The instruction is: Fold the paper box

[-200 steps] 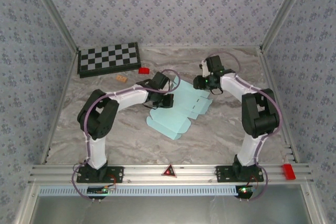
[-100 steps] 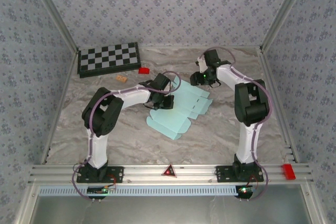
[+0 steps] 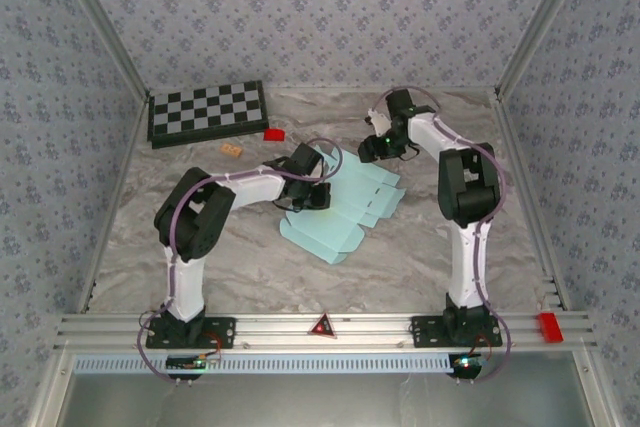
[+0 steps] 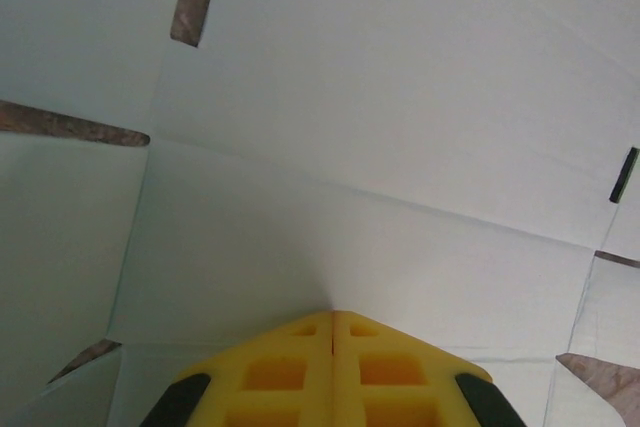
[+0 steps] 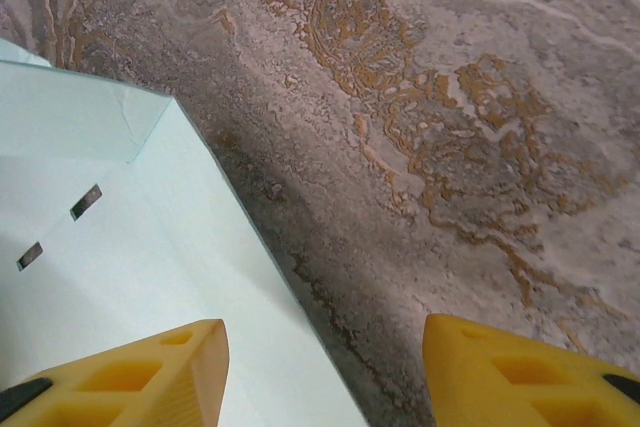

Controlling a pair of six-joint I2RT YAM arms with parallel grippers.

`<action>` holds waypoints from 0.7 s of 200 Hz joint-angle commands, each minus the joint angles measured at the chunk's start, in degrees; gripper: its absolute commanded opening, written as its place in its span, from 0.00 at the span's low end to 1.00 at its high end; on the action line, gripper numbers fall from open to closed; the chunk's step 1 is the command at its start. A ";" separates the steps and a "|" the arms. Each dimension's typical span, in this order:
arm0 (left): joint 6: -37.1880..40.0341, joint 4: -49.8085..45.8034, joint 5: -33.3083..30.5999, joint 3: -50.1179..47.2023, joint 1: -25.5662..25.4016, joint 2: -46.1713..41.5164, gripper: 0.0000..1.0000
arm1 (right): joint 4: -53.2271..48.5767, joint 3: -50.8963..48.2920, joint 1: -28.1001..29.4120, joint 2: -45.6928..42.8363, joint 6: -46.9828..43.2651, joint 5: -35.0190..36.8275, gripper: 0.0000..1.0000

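Note:
The paper box (image 3: pixel 345 209) lies as a pale blue die-cut sheet, mostly flat, in the middle of the marble table. My left gripper (image 3: pixel 307 190) rests on the sheet's left part, shut, its yellow fingertips pressed together against the cardboard (image 4: pixel 380 177) with nothing between them. My right gripper (image 3: pixel 372 150) hovers at the sheet's far right edge, open. In the right wrist view, one yellow fingertip (image 5: pixel 185 367) is over the blue flap (image 5: pixel 120 247) and the other (image 5: pixel 500 367) over bare marble, the cardboard edge running between them.
A black-and-white checkerboard (image 3: pixel 207 111) lies at the far left. A small red block (image 3: pixel 274 134) and a tan block (image 3: pixel 232 148) sit near it. Patterned walls enclose the table; a metal rail (image 3: pixel 320 327) runs along the near edge.
The right gripper has swung left toward the sheet's far edge and opened wider. The left gripper stayed shut on the sheet's left part.

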 commanded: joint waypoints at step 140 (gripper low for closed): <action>-1.08 -1.64 -1.69 -3.42 -0.44 -0.70 0.00 | -17.14 13.04 -1.41 9.70 -9.26 -10.40 0.36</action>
